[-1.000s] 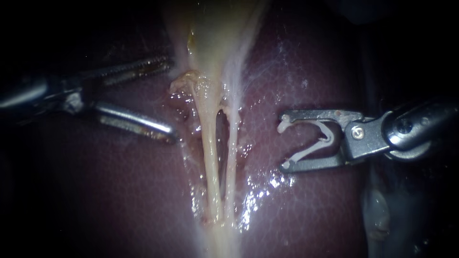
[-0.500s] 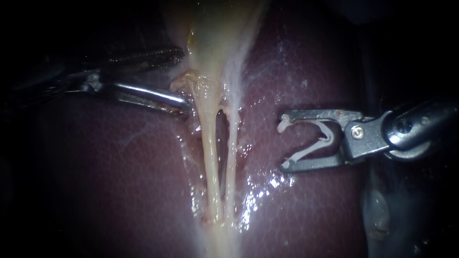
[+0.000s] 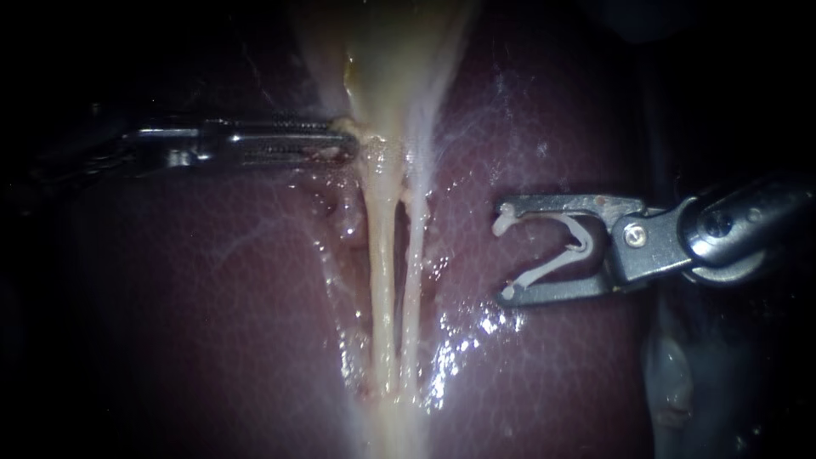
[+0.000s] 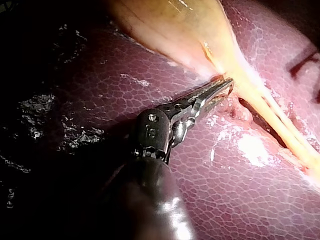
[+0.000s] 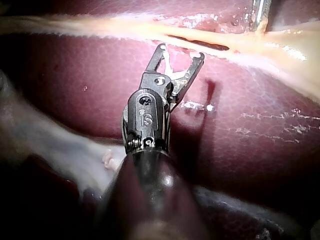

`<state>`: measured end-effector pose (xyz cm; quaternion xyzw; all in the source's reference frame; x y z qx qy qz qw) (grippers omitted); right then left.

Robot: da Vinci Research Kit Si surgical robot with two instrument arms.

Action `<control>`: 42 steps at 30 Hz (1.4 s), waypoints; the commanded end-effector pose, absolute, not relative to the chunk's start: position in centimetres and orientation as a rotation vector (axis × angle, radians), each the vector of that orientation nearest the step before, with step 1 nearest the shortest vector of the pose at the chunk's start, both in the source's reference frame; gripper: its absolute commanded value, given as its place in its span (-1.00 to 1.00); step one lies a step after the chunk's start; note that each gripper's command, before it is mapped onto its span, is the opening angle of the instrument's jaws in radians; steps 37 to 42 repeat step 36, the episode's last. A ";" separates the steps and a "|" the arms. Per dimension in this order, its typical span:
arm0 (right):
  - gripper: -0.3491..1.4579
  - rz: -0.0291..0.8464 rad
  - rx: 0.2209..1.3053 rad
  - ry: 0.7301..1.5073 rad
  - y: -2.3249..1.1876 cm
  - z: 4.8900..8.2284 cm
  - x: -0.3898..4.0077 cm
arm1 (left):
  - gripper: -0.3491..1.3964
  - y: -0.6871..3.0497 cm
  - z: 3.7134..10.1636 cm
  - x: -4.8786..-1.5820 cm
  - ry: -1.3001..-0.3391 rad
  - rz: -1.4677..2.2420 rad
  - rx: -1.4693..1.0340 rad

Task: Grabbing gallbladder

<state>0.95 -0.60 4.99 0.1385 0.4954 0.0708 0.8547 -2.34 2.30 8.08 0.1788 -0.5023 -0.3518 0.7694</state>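
Gently, our left instrument [image 3: 348,146] clamps its pincer on the likely soft, slippery gallbladder [image 3: 399,51] at its narrow neck; our right instrument [image 3: 503,252] pincer grips a clip [image 3: 548,266].

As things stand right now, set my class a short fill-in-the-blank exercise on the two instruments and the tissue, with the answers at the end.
1. The left instrument grips the narrow end of the ___.
2. The right instrument holds an open white ___, apart from the tissue strands.
3. Two pale tubes run side by side over the dark red ___.

Missing words: gallbladder; clip; liver.
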 end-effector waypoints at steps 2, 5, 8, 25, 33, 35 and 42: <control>-0.06 0.149 0.291 1.041 -0.61 4.99 0.95 | -1.00 2.29 8.04 -2.31 -1.088 -0.773 0.397; -0.06 0.149 0.291 1.041 -0.61 4.99 0.95 | -1.00 2.29 7.95 -2.27 -1.083 -0.775 0.412; -0.06 0.149 0.291 1.042 -0.61 4.99 0.95 | -1.00 2.33 7.78 -2.21 -1.080 -0.776 0.423; -0.06 0.149 0.291 1.041 -0.60 4.99 0.95 | -1.00 2.78 6.87 -1.84 -1.117 -0.785 0.411; -0.06 0.149 0.291 1.041 -0.61 4.99 0.95 | -1.00 2.77 6.87 -1.84 -1.116 -0.786 0.410; -0.06 0.149 0.291 1.041 -0.61 4.99 0.95 | -1.00 2.77 6.87 -1.85 -1.116 -0.786 0.409; -0.06 0.149 0.291 1.041 -0.60 4.99 0.95 | -1.00 2.77 6.88 -1.85 -1.116 -0.786 0.409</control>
